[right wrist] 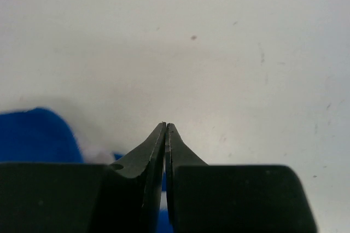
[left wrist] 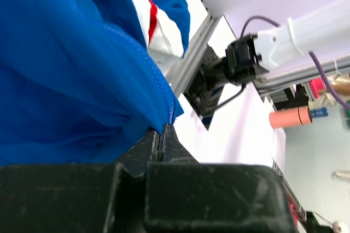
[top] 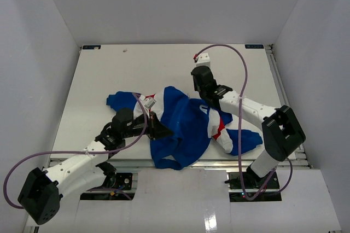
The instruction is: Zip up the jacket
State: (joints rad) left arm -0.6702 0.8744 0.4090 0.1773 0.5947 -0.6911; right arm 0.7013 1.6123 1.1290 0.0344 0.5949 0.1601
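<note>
The jacket [top: 183, 126], royal blue with white and red panels, lies crumpled in the middle of the table, one sleeve out to the left and one to the right. My left gripper [top: 160, 129] is shut on a blue edge of the jacket [left wrist: 82, 69]. In the left wrist view the fabric runs down into the closed fingertips of that gripper [left wrist: 162, 126]. My right gripper [top: 201, 82] hangs over the jacket's far edge, tilted well away from straight down. In the right wrist view it [right wrist: 165, 124] is shut, with bare table beyond the tips and blue cloth [right wrist: 33, 134] at lower left.
The white table [top: 109, 69] sits inside white walls. A metal rail [left wrist: 188, 58] runs along its near edge. The right arm's base [left wrist: 240, 60] stands there. A pink cylinder [left wrist: 292, 117] lies off the table to the right.
</note>
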